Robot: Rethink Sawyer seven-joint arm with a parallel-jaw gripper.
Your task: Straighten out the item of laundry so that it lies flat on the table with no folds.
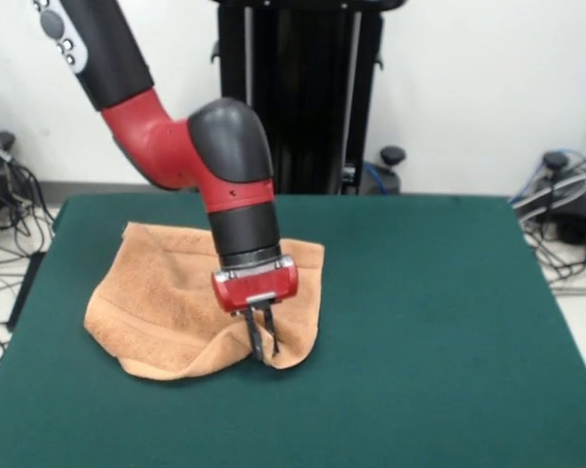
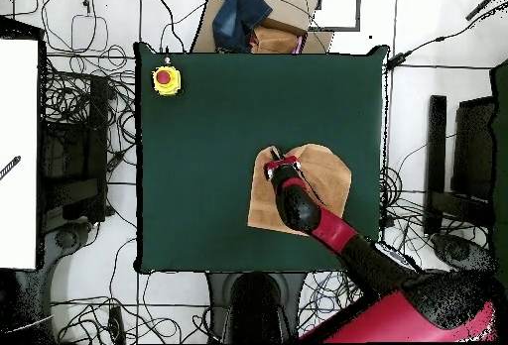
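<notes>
The light orange-tan terry towel (image 1: 175, 292) lay rumpled on the left half of the wide desk with its dark green cloth-like top (image 1: 439, 322), its near edge lifted into a fold. It looked soft, light and limp, likely to drape and drag rather than slide; a corner or free edge seemed the best hold. The red and black arm's end effector (image 1: 261, 336) stood at that raised near edge, its fingers narrow and apparently pinching the cloth. To the right, the desk offered ample room. A yellow box with a red button (image 2: 166, 79) sat in a corner.
</notes>
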